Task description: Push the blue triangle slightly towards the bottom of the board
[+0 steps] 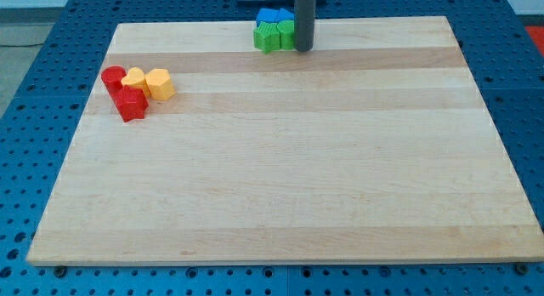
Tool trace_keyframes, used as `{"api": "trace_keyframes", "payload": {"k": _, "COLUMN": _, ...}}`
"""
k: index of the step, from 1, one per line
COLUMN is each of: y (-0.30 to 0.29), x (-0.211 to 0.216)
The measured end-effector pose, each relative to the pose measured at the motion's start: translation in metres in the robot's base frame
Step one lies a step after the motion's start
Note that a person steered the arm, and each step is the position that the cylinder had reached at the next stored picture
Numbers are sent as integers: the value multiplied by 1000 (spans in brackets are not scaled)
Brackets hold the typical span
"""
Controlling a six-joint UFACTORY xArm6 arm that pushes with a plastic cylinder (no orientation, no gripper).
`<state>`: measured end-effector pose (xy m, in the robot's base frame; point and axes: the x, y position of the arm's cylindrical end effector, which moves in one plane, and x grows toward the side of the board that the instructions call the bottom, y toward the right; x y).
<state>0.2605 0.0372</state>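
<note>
A tight cluster of blocks sits at the top edge of the wooden board (280, 160), near the middle. Two blue blocks lie at the back: one (269, 16) on the left and one (286, 15) beside it, partly hidden by the rod; I cannot tell which is the triangle. Two green blocks stand in front: one (268, 37) on the left and one (286, 35) next to it. My tip (303, 48) rests on the board touching the right side of the cluster, beside the right green block.
At the view's left sits another cluster: a red cylinder (113, 77), a red block (130, 103), a yellow block (134, 80) and a yellow hexagonal block (159, 83). The board lies on a blue perforated table.
</note>
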Motion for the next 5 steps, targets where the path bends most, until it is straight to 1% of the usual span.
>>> {"api": "trace_keyframes", "payload": {"k": 1, "y": 43, "x": -4}}
{"api": "trace_keyframes", "payload": {"k": 2, "y": 51, "x": -46}}
{"api": "trace_keyframes", "payload": {"k": 3, "y": 37, "x": -69}}
{"api": "trace_keyframes", "payload": {"k": 4, "y": 36, "x": -69}}
{"api": "trace_keyframes", "payload": {"k": 5, "y": 19, "x": -67}}
